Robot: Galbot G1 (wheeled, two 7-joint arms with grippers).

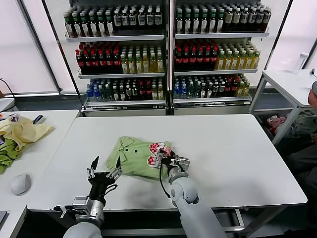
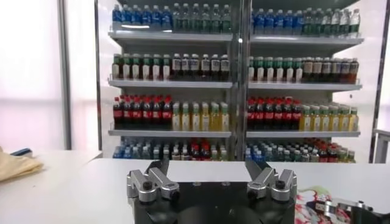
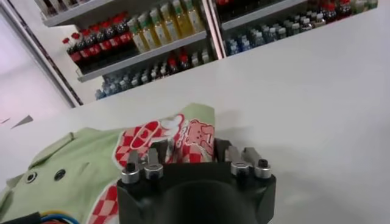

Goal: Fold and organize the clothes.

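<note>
The right gripper is moving at the folded light green polo shirt, its fingers closing on the red-and-white chest print. The shirt is lying on the white table. Bottle shelves are standing behind.

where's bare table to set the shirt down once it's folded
Bare table runs wide from the polo shirt toward the robot's right, and along the far edge below the drink shelves. It is crowded near the front edge: the left gripper hovers open beside the shirt and the right gripper is at its printed end.
</note>
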